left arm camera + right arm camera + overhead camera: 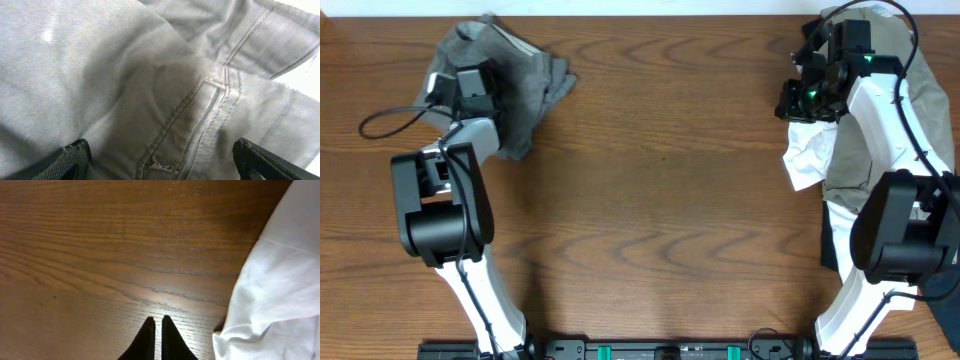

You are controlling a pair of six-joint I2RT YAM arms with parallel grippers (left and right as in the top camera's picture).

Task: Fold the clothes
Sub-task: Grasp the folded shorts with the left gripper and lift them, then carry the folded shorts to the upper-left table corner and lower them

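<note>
Two piles of cloth sit at opposite ends of the brown wood-grain surface. At the upper left of the overhead view, the grey shorts lie in a crumpled heap, partly covered by the left arm. The heap is widest from left to right, and one flap hangs toward the bottom of the frame. It is too bunched to show which way the legs point. Close up, the cloth is a fine twill weave, and a stitched pocket seam runs diagonally from bottom centre to upper right. The left pincer is spread wide above this cloth, its ribbed black fingers cut off by the lower edge, gripping nothing visible. The right pincer has its tips nearly touching, and it is empty over bare wood beside a smooth, creased white garment. A khaki garment lies behind that arm, largely hidden.
</note>
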